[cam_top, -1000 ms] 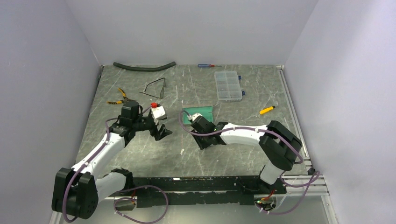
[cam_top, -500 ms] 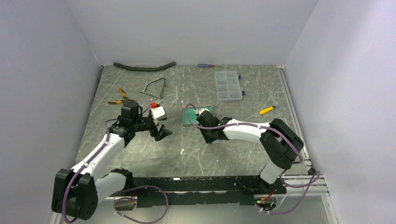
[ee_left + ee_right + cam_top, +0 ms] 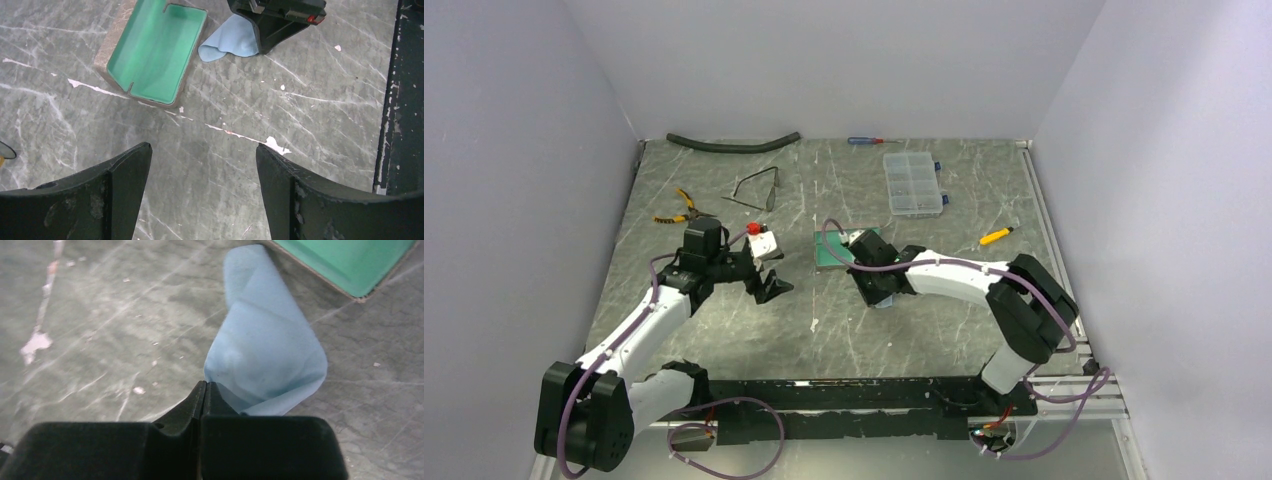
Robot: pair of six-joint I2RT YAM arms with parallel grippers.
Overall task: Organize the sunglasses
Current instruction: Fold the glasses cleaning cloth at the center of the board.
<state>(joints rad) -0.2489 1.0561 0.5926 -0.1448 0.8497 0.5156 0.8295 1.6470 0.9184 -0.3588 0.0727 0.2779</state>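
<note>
Sunglasses point(image 3: 757, 190): thin dark wire frame, arms unfolded, lying on table toward far left, untouched.

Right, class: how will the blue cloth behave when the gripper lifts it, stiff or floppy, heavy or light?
Probably floppy: the blue cloth lies folded over itself in soft curves, so it should drape. Likely light, being thin. It seems unlikely to slip, since the right gripper looks shut on its edge.
</note>
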